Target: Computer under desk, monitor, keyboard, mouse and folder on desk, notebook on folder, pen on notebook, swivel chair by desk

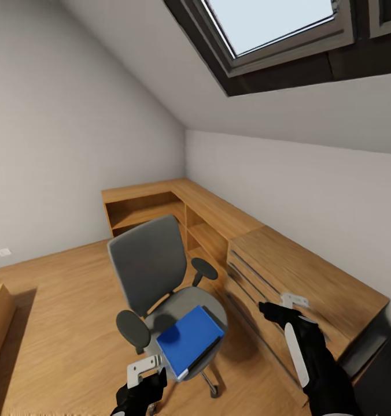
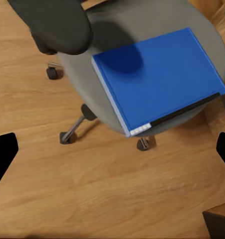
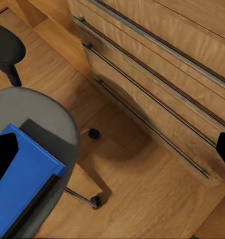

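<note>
just ahead of the left gripper (image 1: pixel 144 378), folder (image 1: pixel 189 339) on swivel chair (image 1: pixel 152 268)

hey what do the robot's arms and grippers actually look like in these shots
Both arms are glossy black. The right arm carries a long white panel along its forearm. Each wrist bears a small light grey bracket with holes, one above the left gripper and one near the right gripper. The fingers are plain black. No cables or markings are visible.

The blue folder (image 1: pixel 190 339) lies flat on the grey swivel chair's (image 1: pixel 152 266) seat, overhanging its front edge.
</note>
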Controlling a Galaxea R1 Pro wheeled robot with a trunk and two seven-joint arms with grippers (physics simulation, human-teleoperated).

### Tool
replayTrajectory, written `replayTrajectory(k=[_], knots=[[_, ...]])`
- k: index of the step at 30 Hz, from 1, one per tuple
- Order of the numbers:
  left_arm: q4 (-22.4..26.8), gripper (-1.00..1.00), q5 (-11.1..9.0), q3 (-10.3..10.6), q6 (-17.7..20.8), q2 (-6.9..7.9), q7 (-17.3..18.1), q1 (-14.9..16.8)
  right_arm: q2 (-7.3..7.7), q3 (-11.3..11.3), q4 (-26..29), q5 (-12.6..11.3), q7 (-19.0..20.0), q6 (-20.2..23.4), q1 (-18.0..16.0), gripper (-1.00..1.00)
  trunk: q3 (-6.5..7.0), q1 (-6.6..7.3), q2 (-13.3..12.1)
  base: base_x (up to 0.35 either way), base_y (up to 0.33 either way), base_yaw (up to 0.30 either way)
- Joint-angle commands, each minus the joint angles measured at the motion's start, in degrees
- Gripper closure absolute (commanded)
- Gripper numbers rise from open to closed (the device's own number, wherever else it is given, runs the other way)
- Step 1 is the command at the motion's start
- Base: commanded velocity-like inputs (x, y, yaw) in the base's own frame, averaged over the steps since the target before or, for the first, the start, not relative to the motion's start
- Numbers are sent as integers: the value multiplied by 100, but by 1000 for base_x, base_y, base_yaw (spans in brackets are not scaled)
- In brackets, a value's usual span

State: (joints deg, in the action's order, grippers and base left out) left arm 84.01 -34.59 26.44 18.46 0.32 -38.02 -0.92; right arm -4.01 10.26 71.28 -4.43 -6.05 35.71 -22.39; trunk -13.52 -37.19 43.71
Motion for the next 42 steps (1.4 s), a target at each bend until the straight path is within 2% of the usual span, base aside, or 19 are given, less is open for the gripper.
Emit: replayTrajectory(k=[1, 3, 7, 8, 10, 14, 18, 22, 28, 30, 35, 42], knots=[[10, -100, -30, 8, 17, 3, -39, 4, -3, -5, 9, -49, -36, 24, -2, -100, -7, -2, 6, 0, 0, 275], [10, -100, -30, 4, 17, 8, -39, 4, -3, -141, 3, -49, -40, 20, -2, -100, -7, -2, 6, 0, 0, 275], [5, -100, -32, -17, 17, 25, -39, 4, -3, -204, 0, -49, -45, 15, -2, -100, -7, -2, 6, 0, 0, 275], [2, -100, -55, -35, 17, 174, -44, 4, -3, -208, 0, -47, -45, 15, -2, -100, -7, -2, 6, 0, 0, 275], [1, -100, -62, -165, 17, 207, -46, 4, -3, -208, 0, -46, -45, 15, -2, -100, -7, -2, 6, 0, 0, 275], [1, -100, -69, -372, 21, 220, -47, 4, -3, -209, 0, -45, -45, 15, -2, -100, -7, -2, 6, 0, 0, 275], [1, -100, -73, -446, 21, 222, -47, 4, -3, -209, 0, -44, -45, 15, -2, -100, -7, -2, 6, 0, 0, 276], [1, -100, -74, -622, 23, 223, -41, 4, -3, -209, -1, -45, -45, 15, -2, -100, -7, -2, 6, 0, 0, 275], [1, -100, -74, -728, 25, 223, -39, 4, -3, -209, -1, -45, -45, 15, -2, -100, -7, -2, 6, 0, 0, 276], [1, -100, -74, -840, 26, 223, -29, 4, -3, -209, -7, -46, -45, 15, -2, -100, -7, -2, 6, 0, 0, 274], [1, -100, -74, -948, 26, 223, -15, 5, 3, -228, -118, -48, -32, 14, -2, -100, -7, -2, 6, 0, 0, 169], [7, -100, -59, -984, 26, 224, -12, 4, 16, -251, -169, -44, -8, 15, -2, -100, -7, -2, 6, 1, 0, 20]])
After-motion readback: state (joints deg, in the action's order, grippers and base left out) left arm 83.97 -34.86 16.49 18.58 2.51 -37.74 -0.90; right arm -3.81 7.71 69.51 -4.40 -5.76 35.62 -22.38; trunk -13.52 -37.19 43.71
